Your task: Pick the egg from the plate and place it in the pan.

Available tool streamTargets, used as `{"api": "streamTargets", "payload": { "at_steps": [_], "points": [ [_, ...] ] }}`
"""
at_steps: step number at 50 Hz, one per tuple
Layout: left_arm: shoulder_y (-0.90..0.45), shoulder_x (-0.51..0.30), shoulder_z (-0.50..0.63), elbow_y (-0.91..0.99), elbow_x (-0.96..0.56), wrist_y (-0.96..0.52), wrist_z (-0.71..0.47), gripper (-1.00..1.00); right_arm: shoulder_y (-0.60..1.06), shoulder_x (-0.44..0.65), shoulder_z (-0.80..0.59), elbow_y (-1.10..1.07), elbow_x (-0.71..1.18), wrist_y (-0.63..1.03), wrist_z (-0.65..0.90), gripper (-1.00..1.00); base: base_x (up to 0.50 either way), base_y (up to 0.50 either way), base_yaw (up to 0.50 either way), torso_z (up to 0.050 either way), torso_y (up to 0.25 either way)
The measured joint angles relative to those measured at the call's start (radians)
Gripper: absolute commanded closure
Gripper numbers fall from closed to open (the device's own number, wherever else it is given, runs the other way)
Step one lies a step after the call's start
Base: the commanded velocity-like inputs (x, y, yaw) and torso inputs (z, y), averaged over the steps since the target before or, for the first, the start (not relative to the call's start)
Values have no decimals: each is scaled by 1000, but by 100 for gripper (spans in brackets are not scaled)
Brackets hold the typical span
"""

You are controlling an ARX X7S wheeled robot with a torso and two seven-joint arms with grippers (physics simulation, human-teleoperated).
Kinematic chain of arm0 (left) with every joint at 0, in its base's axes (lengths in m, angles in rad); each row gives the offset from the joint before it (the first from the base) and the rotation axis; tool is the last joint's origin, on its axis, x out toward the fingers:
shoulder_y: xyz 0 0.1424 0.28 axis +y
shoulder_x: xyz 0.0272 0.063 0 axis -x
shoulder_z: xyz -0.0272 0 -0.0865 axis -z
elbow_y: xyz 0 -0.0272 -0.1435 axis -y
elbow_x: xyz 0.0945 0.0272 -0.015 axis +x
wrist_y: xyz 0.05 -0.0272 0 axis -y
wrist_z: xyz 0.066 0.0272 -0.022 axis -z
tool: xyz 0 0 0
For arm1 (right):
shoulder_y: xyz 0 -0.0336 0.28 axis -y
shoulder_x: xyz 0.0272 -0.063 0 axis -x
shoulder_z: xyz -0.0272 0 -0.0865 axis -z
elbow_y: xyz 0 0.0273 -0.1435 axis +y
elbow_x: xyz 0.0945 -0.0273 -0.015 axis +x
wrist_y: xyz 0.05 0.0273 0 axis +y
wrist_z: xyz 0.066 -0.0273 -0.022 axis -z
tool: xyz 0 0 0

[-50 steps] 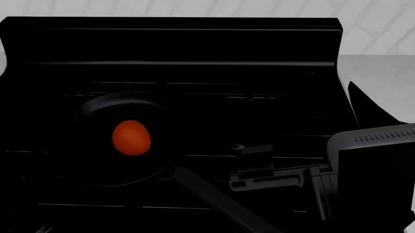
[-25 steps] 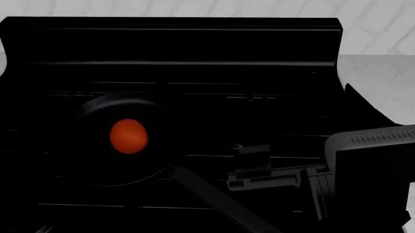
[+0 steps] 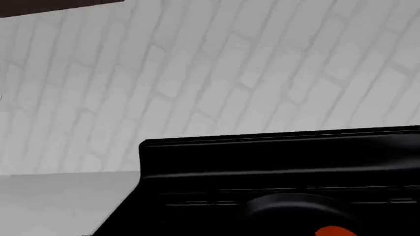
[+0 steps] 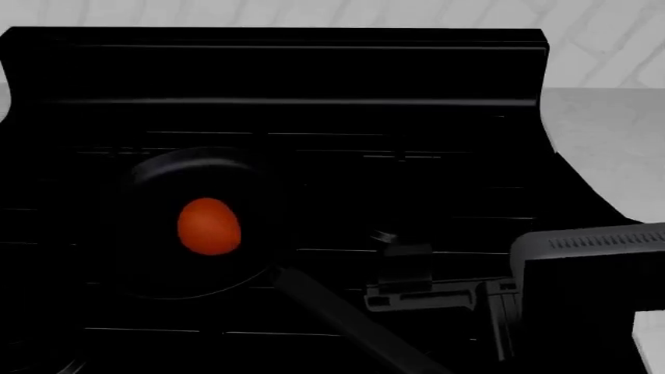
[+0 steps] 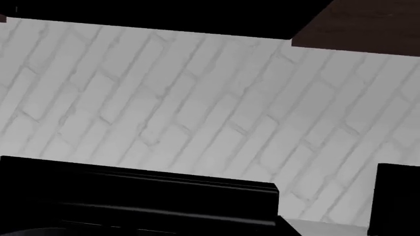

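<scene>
The red-orange egg (image 4: 209, 226) lies inside the black pan (image 4: 198, 160) on the left of the black stove (image 4: 311, 78). The pan's long handle (image 4: 332, 312) points toward the near edge. My right gripper (image 4: 400, 253) is a dark shape just right of the handle. It is apart from the egg and empty, and its jaws are too dark to read. The left wrist view shows the pan's rim (image 3: 288, 201) and a sliver of the egg (image 3: 335, 231). The plate is out of view. My left gripper does not show.
The stove's raised back panel (image 4: 270, 47) runs along the far side below a white brick wall (image 4: 416, 12). Pale counter (image 4: 613, 140) lies right of the stove. A black box (image 5: 397, 196) stands on the counter in the right wrist view.
My right arm and gripper have drawn back toward the near edge and a little left. The egg has shifted slightly inside the pan.
</scene>
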Motion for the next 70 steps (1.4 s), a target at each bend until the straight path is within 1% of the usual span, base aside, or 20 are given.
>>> {"api": "streamTargets", "payload": {
  "at_steps": [7,15,23,31,36,46,53,60,70],
  "points": [
    [-12,-2,57,-25,98,8,-6,-100,-9,-5,-61,31,-112,-50,-13,-100,0,0,0,0,0],
    [-23,3,93,-63,163,32,0,-100,-11,-11,-98,58,-182,-87,-22,-100,0,0,0,0,0],
    [-21,-2,90,-74,191,48,-9,-100,-8,-7,-104,67,-213,-100,-20,-100,0,0,0,0,0],
    [-10,-19,45,-50,195,43,-49,-100,-2,7,-73,65,-222,-98,1,-100,0,0,0,0,0],
    [-27,-28,35,-46,193,30,-53,-100,17,11,-75,76,-233,-97,0,-100,0,0,0,0,0],
    [-130,-11,77,-166,214,36,15,-100,91,-35,-116,211,-271,-143,-47,-100,0,0,0,0,0],
    [-162,0,98,-204,229,48,36,-100,109,-54,-133,254,-284,-166,-62,-100,0,0,0,0,0],
    [-161,5,113,-210,267,71,24,-100,101,-57,-135,245,-308,-177,-40,-100,0,0,0,0,0],
    [-155,-7,149,-176,369,85,-25,-100,90,-51,-141,212,-375,-179,15,-100,0,0,0,0,0]
  ]
}}
